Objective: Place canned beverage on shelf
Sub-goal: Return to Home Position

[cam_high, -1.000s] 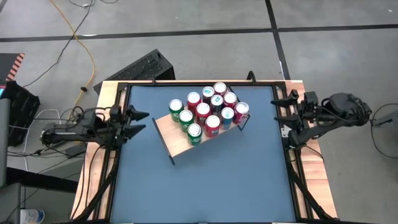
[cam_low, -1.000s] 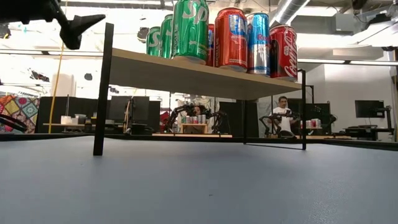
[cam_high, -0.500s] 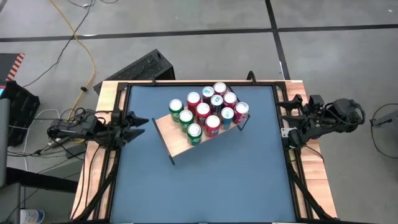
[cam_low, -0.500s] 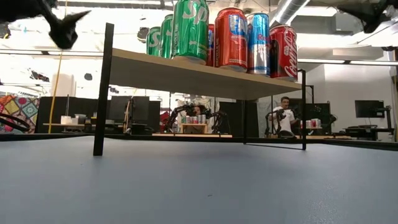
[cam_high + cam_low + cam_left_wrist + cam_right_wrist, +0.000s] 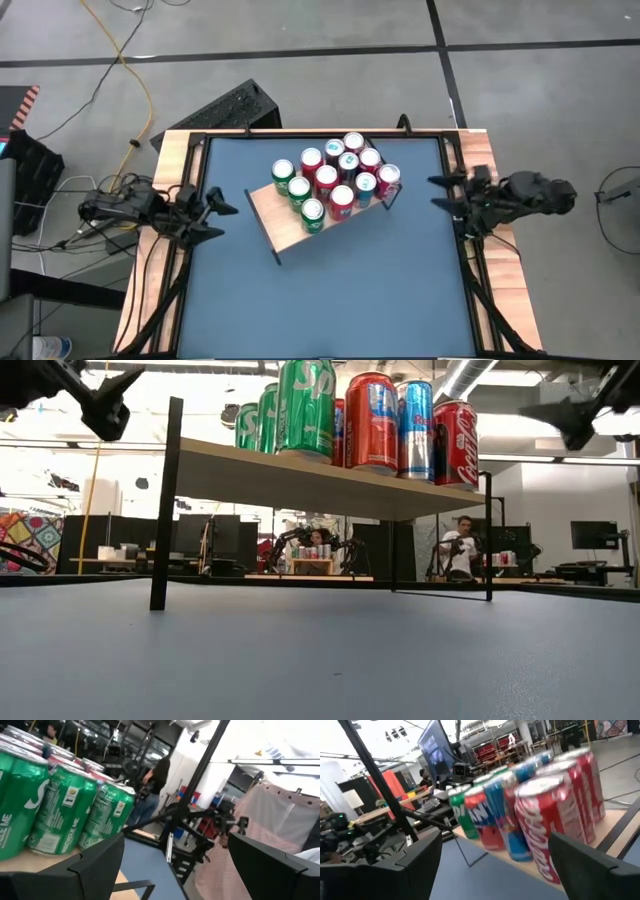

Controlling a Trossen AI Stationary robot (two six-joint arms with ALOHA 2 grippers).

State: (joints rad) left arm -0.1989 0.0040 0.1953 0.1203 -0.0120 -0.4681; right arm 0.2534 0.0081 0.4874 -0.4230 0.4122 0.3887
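Several canned beverages [image 5: 335,180], green, red and blue, stand upright on their bases on the shelf [image 5: 285,225], a light wooden board on thin black legs in the middle of the blue table. The shelf's near-left part is bare. My left gripper [image 5: 225,215] hovers open at the table's left edge, pointing at the shelf. My right gripper [image 5: 436,193] hovers open at the right edge, also pointing at it. The low view shows the cans [image 5: 370,420] on the board [image 5: 320,480], with both grippers high up beside it. Neither gripper has anything between its fingers.
Bare blue tabletop [image 5: 330,300] lies between the shelf and the near edge. Wooden rails [image 5: 160,290] border the table. A black box [image 5: 230,105] and a yellow cable [image 5: 140,90] lie on the floor beyond the far edge. People sit at desks [image 5: 455,545] in the room behind.
My right gripper has come down beside the table's right edge and now shows in the low view's upper right. My left gripper has swung a little toward the near edge at the left edge. Both stay open. The cans and shelf have not moved.
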